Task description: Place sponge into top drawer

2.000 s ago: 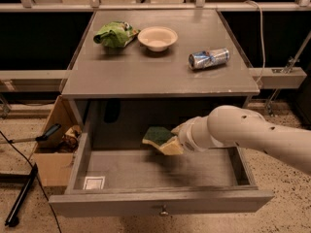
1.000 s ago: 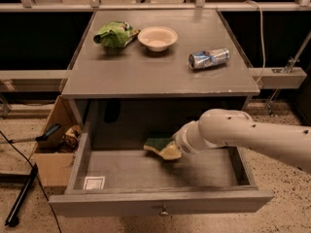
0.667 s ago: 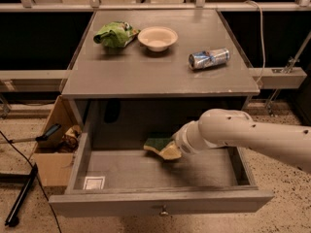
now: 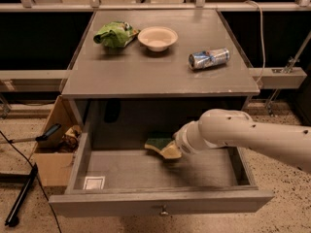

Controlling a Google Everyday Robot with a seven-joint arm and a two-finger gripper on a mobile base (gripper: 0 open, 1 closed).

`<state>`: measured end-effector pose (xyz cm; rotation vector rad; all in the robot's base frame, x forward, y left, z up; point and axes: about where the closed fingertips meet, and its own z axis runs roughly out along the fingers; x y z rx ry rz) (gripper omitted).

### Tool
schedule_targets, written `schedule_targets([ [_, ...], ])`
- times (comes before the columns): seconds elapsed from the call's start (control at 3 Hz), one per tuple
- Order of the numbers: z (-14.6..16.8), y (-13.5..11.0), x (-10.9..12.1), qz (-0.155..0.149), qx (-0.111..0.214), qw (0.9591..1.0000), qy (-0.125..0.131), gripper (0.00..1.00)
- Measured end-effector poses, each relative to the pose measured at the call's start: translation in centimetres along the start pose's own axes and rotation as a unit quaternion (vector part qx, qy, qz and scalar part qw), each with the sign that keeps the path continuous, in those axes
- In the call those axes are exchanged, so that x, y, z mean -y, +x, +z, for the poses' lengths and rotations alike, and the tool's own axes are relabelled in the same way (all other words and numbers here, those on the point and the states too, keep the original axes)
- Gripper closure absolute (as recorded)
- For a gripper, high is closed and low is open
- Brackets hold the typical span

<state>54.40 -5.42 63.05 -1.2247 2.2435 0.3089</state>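
Note:
The top drawer stands pulled open below the grey table, with a white sticker on its floor at the front left. My gripper reaches in from the right and sits low inside the drawer, near its back middle. It is opening around the sponge, whose dark green face is up over the pale yellow foam. The sponge is low in the drawer, tilted; I cannot tell whether it touches the floor.
On the table top lie a crumpled green snack bag, a white bowl and a tipped soda can. A cardboard box with a tool in it stands left of the drawer.
My gripper has carried the sponge down and slightly forward, deeper into the drawer. It has hardly moved in the last second.

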Motion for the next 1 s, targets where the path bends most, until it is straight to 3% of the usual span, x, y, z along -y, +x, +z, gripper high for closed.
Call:
schedule_targets([
  [0.33,0.00,0.00,0.00,0.000,0.000,1.0000,0.000,0.06],
  [0.67,0.00,0.00,0.00,0.000,0.000,1.0000,0.000,0.00],
  [1.0,0.00,0.00,0.00,0.000,0.000,1.0000,0.000,0.00],
])
